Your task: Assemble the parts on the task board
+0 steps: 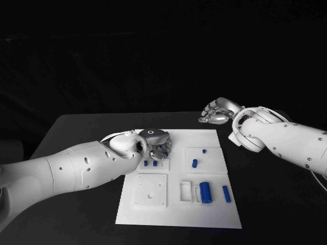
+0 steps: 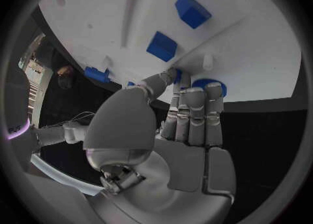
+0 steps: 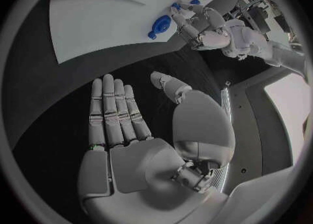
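Looks like the left hand (image 1: 155, 142) is reaching down at the far left part of the task board (image 1: 211, 212), fingertips (image 2: 184, 84) closing around a small blue part (image 2: 210, 85). Can't tell if it's actually gripping yet. Next it'll need a firm pinch and lift. The right hand (image 3: 133, 145) is hovering off-board, fingers straight, holding nothing.

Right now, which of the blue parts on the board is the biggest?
The thick blue cylinder lying near the task board's front right, beside a white rectangular block. It is clearly fatter and longer than the slim blue part next to it.
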